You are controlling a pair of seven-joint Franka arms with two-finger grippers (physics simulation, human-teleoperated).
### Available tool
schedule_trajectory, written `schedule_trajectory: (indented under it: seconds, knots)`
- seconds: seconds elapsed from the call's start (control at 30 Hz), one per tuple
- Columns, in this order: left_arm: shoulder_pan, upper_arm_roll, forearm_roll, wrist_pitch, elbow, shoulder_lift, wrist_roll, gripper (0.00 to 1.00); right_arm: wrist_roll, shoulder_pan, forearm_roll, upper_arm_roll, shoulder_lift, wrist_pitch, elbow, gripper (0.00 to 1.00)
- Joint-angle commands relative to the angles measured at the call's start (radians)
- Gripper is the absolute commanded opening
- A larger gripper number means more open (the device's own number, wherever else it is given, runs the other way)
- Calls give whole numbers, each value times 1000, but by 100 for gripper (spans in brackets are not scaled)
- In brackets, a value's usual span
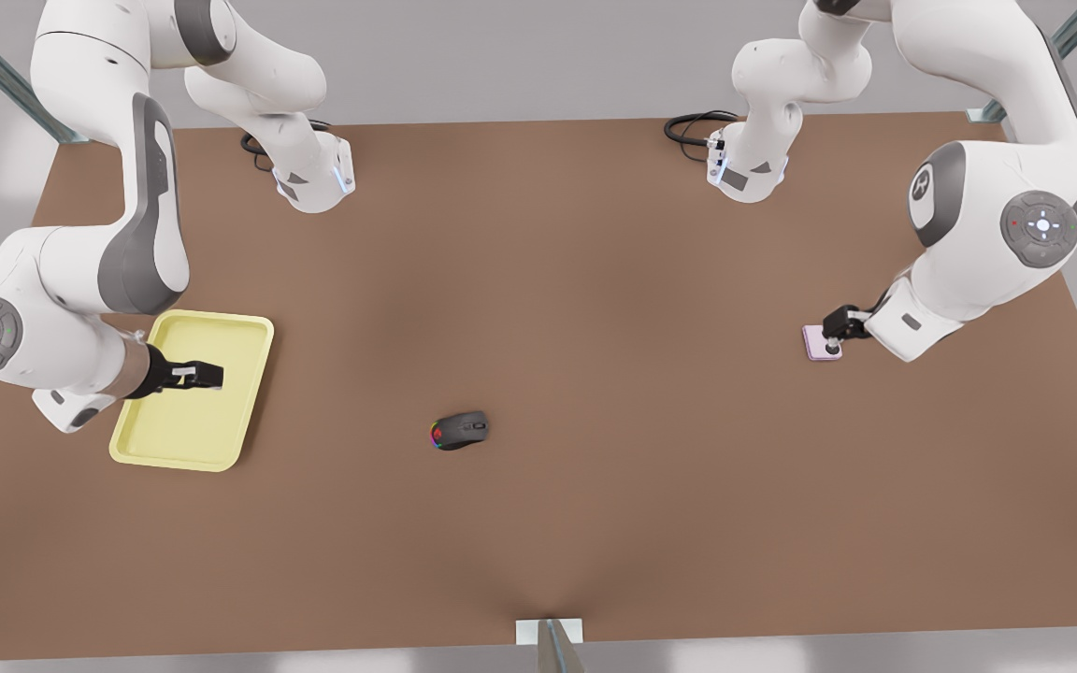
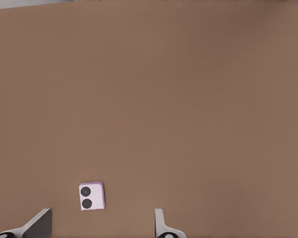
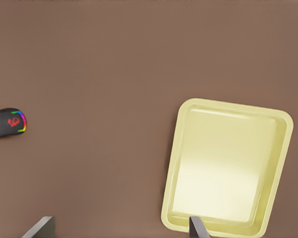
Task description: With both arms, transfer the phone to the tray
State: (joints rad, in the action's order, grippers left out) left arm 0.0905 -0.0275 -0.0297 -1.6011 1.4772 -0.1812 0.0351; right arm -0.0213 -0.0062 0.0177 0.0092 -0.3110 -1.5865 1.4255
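The phone point(image 2: 92, 196) lies on the table below the left gripper point(image 2: 102, 225).

On the front view's right, the left gripper point(image 1: 835, 342) covers much of the phone point(image 1: 815, 345), leaving a pink edge and corner showing. On the front view's left, the right arm point(image 1: 80, 280) hides part of the tray's point(image 1: 221, 323) left rim, with the right gripper point(image 1: 208, 376) over its floor. Both arms are cut off at the upper edge. In the right wrist view, the frame's edge crops the mouse point(image 3: 6, 123); wrist views show fingers point(image 2: 38, 224) only as tips.
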Motion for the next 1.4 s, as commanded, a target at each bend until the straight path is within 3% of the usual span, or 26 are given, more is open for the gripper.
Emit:
schedule_trajectory:
  seconds: [0.0,0.13,0.27,0.4,0.6,0.87,0.97,1.1,1.17,1.37]
  knots:
    - [-2,0,-1,-17,-2,2,16,100,-9,0,1,0,1,-13,0,100]
    - [-12,18,-9,-51,93,-44,19,100,-9,0,1,0,1,-13,0,100]
    - [-55,55,-32,-375,434,-12,-50,100,-8,0,1,0,1,-13,0,100]
    - [-98,89,-32,-629,627,-23,-147,100,-9,0,1,0,1,-13,0,100]
    - [-173,89,-22,-836,726,-93,-267,100,-9,0,2,0,-2,-15,-2,100]
    - [-224,89,57,-950,775,-155,-302,100,-3,5,-8,2,7,-21,-16,100]
    - [-224,89,51,-953,847,-130,-327,100,-5,8,-12,3,-14,42,-109,100]
    - [-224,89,50,-1057,913,-129,-334,100,0,0,-50,0,39,19,-24,100]
    - [-224,90,50,-1059,928,-129,-356,100,0,-3,-48,-2,124,-61,116,100]
    - [-224,94,50,-1077,951,-141,-360,100,54,-2,-36,-32,102,-47,90,100]
